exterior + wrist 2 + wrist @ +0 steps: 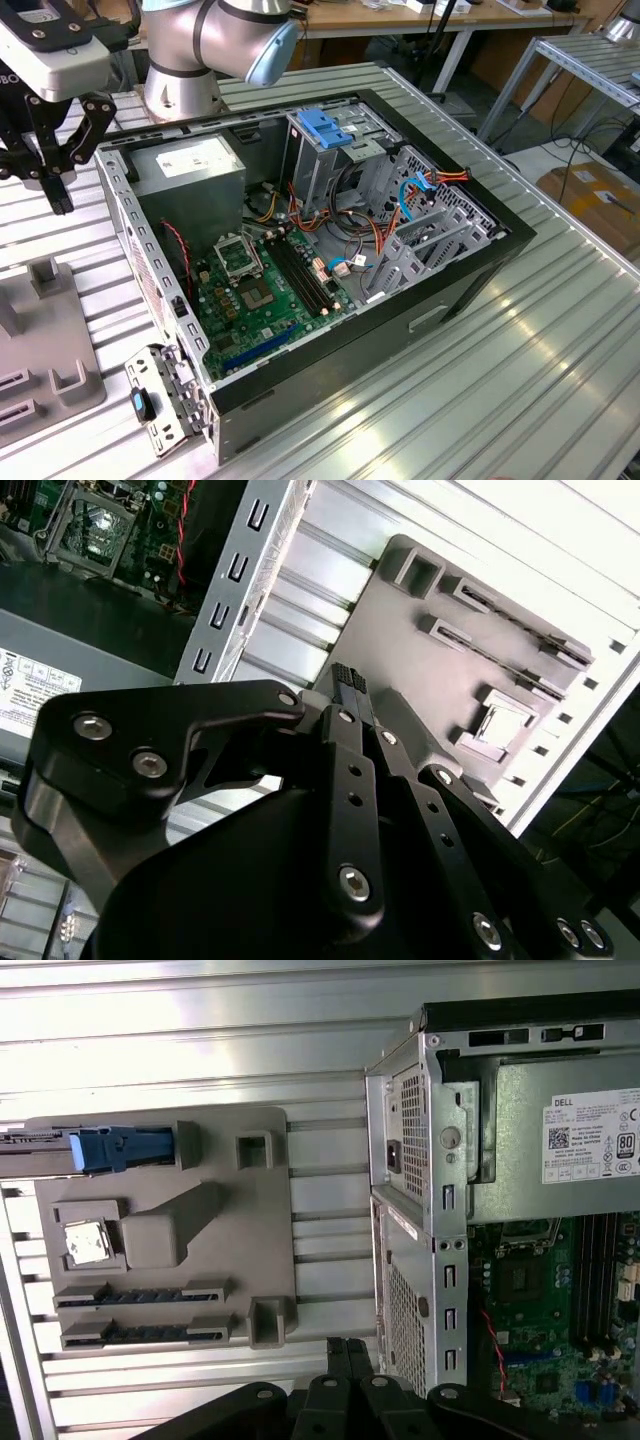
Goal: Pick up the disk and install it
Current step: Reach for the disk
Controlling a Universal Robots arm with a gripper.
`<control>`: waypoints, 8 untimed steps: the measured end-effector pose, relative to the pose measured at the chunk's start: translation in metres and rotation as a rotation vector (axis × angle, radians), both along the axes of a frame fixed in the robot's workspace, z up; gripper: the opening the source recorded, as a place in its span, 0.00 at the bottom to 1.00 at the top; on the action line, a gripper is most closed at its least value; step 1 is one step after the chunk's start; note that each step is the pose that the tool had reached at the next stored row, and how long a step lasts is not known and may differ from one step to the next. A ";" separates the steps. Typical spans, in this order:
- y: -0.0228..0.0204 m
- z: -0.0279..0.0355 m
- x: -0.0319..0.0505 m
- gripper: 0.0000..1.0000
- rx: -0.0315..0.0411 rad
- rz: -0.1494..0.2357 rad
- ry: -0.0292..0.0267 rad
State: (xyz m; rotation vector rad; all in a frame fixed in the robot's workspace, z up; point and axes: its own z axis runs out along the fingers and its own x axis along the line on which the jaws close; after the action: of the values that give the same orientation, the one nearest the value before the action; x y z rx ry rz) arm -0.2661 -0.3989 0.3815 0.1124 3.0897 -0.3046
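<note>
Black tool (346,680), closed on nothing, hangs above the grey fixture (220,1230), where the disk (118,1148) stands edgewise in a slot. Descending unopened, we judge, it would knock the disk askew.

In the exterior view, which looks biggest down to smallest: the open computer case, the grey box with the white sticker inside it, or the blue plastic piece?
1. the computer case
2. the grey box
3. the blue plastic piece, clearly the smallest

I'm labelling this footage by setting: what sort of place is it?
Probably a robotics lab or workshop: a robot arm stands at a slatted metal table that carries an open desktop computer case, with workbenches behind.
</note>
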 end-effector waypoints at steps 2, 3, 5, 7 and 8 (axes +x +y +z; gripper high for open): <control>0.0000 -0.0001 -0.0057 0.11 0.0000 0.000 0.0000; 0.0000 -0.0001 -0.0098 0.11 0.0000 0.000 0.0000; 0.0000 -0.0001 -0.0159 0.11 0.0000 -0.001 -0.0001; 0.0000 -0.0001 -0.0183 0.11 -0.0001 -0.001 0.0001; 0.0000 -0.0001 -0.0188 0.11 0.0001 -0.001 -0.0001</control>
State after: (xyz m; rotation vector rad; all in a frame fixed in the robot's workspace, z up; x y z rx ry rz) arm -0.2848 -0.3989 0.3814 0.1134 3.0896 -0.3045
